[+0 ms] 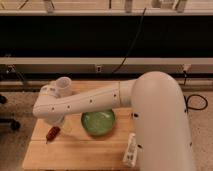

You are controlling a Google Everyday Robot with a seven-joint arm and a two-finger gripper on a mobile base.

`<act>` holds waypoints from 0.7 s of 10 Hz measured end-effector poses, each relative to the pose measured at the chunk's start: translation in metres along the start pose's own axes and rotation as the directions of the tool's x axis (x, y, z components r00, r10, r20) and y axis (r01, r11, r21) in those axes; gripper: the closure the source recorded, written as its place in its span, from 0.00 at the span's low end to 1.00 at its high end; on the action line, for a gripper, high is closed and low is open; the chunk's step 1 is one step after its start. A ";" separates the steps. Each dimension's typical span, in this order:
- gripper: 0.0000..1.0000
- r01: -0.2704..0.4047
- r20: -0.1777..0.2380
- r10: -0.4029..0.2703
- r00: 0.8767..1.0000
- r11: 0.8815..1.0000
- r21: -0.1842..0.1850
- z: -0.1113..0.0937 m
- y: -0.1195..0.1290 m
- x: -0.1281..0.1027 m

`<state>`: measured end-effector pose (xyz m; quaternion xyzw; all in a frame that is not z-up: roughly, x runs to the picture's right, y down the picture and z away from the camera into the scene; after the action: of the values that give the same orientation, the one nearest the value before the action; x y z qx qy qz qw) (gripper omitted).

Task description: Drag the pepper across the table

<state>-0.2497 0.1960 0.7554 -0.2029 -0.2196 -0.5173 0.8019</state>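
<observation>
The pepper [52, 133], small and dark red, lies on the left part of the light wooden table [75, 155]. My white arm reaches in from the right and ends over the table's left side. The gripper [59, 123] hangs under the wrist, pointing down, just right of and above the pepper, mostly hidden by the arm. It stands open, and the pepper lies free beside it.
A green bowl [98, 122] sits mid-table, right of the gripper. A white bottle [130, 150] lies near the front right edge, beside my body. A white cup [63, 85] stands at the back left. Behind the table runs a dark counter with cables.
</observation>
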 end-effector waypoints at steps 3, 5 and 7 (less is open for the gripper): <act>0.20 0.021 0.011 -0.021 1.000 1.000 -0.010 0.015 -0.007 -0.008; 0.20 0.019 0.017 -0.019 1.000 1.000 -0.010 0.025 -0.006 -0.010; 0.20 0.022 0.024 -0.021 0.999 1.000 -0.011 0.033 -0.009 -0.013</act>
<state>-0.2672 0.2205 0.7760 -0.2114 -0.2283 -0.5247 0.7924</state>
